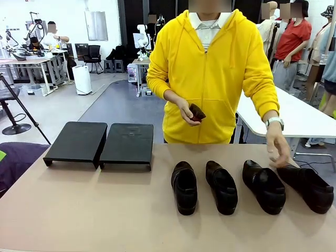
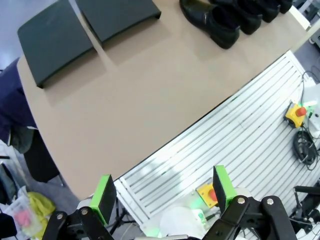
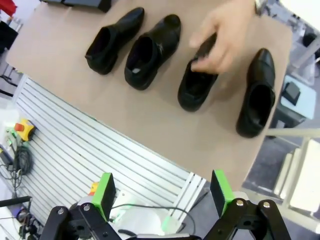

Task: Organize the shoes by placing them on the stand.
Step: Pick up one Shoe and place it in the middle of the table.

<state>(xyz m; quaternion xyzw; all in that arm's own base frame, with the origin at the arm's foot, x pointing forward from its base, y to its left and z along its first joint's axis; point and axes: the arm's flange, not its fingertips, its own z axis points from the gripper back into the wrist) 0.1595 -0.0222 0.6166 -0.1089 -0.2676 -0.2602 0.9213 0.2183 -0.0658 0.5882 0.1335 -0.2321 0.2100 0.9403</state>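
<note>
Green-padded and nearest the lens, the left end effector (image 2: pixel 163 192) stood released, its jaws spread wide with nothing between them; the right end effector (image 3: pixel 161 191) was the same, wide and empty. Both hung high over the robot's own edge of the desk (image 1: pixel 105 210), tipped down toward it, well apart from every shoe.

Four shoes (image 1: pixel 185 186) lay in a row on the desk, running from about 5 o'clock out to 3 o'clock in the front view; the stand (image 1: pixel 79 140) sat at about 10 o'clock, its two trays side by side and both bare. One hand of the person (image 1: pixel 277 149) rested at the 3 o'clock end of the row; the right wrist view put it on the third shoe counted from the stand's side. The person's other hand (image 1: pixel 185 111) held a small dark object (image 1: pixel 197 112) at the waist.

By my reading the task stood at its very start, no shoe yet placed; the step in hand looked like the first pick. That move would call for an arm to descend over one shoe, jaws straddling its body, then carry it toward 10 o'clock. The shoe nearest the stand seemed the safest choice, lying clear of the person's hand.
</note>
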